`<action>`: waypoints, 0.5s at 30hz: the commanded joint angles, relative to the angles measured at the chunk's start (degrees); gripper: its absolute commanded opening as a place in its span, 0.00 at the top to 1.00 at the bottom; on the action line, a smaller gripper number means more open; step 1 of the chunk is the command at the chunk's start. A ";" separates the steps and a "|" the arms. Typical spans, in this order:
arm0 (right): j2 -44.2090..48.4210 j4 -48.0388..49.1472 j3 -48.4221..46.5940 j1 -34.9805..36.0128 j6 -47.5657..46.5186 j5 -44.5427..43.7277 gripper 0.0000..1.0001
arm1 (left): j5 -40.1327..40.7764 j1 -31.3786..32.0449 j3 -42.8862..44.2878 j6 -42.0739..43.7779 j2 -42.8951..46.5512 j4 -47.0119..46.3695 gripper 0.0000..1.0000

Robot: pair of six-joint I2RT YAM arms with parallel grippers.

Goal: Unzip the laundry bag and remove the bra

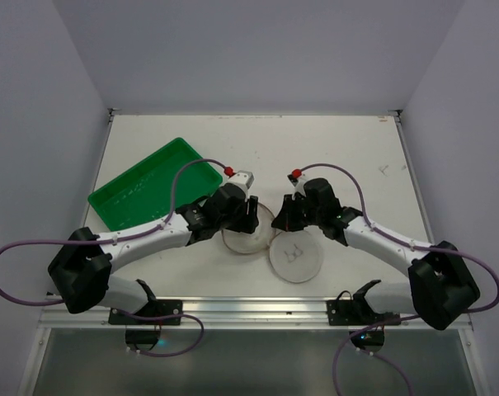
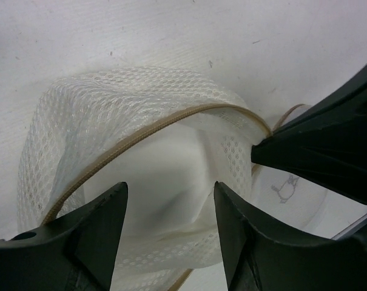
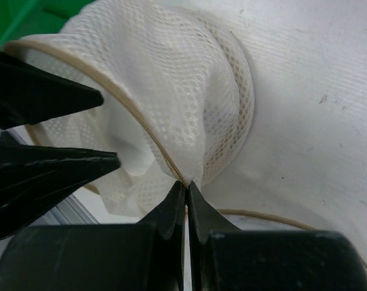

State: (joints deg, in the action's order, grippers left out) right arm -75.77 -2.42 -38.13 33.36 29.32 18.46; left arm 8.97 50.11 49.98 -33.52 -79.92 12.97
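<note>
Near the table's (image 1: 356,165) front edge, midway along, the laundry bag (image 1: 296,260) lay unzipped, its light, soft mesh sagging. The right gripper (image 3: 185,185) was pinched shut on the zip rim (image 3: 134,118); the left gripper (image 2: 170,194) hung half open over the mouth. Best hold, I'd say: that stiffer rim.

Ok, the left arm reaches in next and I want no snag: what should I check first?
1. Zip: round off-white mesh laundry bag gapes open: ok.
2. Hold: right gripper shut on its zip rim: ok.
3. Reach: left gripper open at the mouth: ok.
4. Target: bra inside: cannot tell; only smooth white fabric shows.
5. Clutter: green rectangular plastic tray lies apart: ok.
</note>
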 commanded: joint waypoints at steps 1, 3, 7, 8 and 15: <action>6.05 -1.80 -0.89 -0.05 -0.50 -1.14 1.00 | -0.89 -0.19 1.61 -3.57 -0.93 -0.76 0.37; 7.47 -2.59 -1.33 0.03 -0.14 -1.14 1.00 | 0.42 -0.19 3.28 -5.41 -2.69 0.99 0.37; 9.84 -3.91 -1.42 0.03 -0.23 -1.49 1.00 | 5.78 -0.19 5.83 -6.82 -4.80 3.81 0.39; 9.94 -4.00 -1.33 0.12 -0.23 -1.41 1.00 | 7.45 -0.19 6.79 -7.09 -5.24 4.69 0.39; 11.08 -3.47 -0.10 1.53 0.82 -0.62 1.00 | 16.86 1.39 12.42 -10.51 -10.25 12.15 0.26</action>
State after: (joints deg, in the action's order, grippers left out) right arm -66.63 -5.98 -38.13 34.02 29.58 17.67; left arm 17.98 50.74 59.24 -41.08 -89.06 20.64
